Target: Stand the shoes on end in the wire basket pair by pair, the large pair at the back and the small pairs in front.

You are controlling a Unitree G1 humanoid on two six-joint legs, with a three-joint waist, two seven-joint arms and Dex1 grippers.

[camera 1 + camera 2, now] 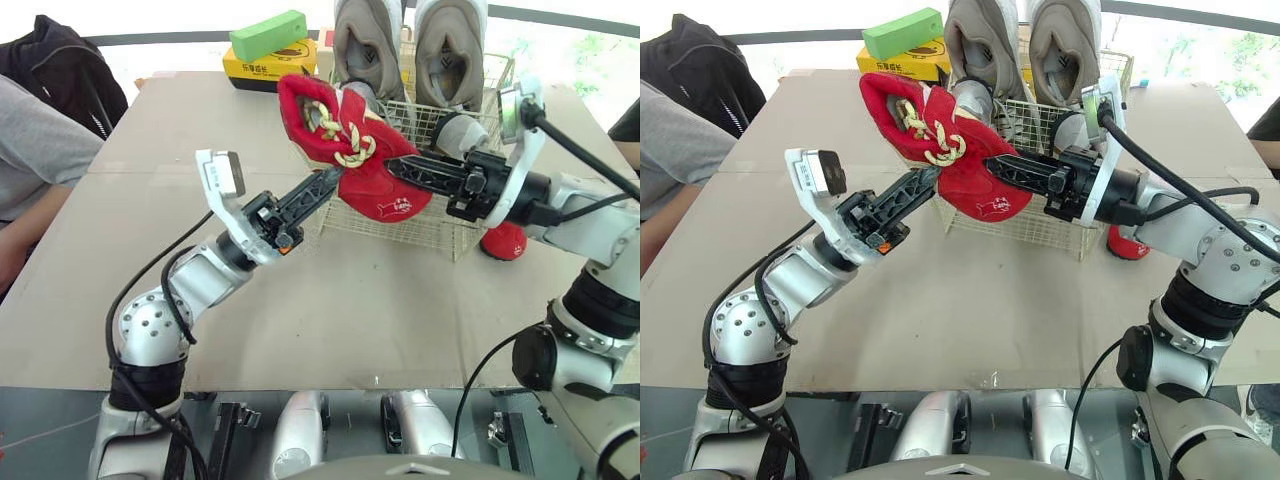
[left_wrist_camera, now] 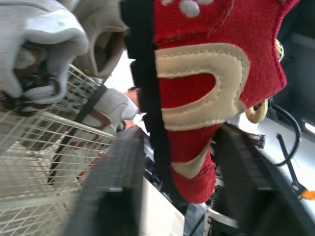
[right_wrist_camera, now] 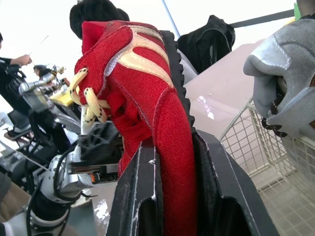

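A red shoe point(image 1: 380, 195) with cream laces hangs in the air just in front of the wire basket point(image 1: 400, 228). My right gripper point(image 1: 397, 165) is shut on it, its fingers point(image 3: 138, 191) clamping the shoe from the right. From the left, my left gripper point(image 1: 328, 185) reaches the same shoe; its fingers point(image 2: 113, 187) stand open on either side of the shoe's end. Two large grey shoes point(image 1: 368, 45) stand on end at the back of the basket. A small grey shoe point(image 1: 455, 130) sits inside the basket behind my right gripper. A second red shoe point(image 1: 505, 241) lies on the table right of the basket.
A yellow box point(image 1: 262, 66) with a green block point(image 1: 268, 35) on it stands at the back, left of the basket. A person in a grey sleeve point(image 1: 35, 150) sits at the table's left edge, beside a black bag point(image 1: 70, 65). Bare tabletop point(image 1: 330, 300) lies in front.
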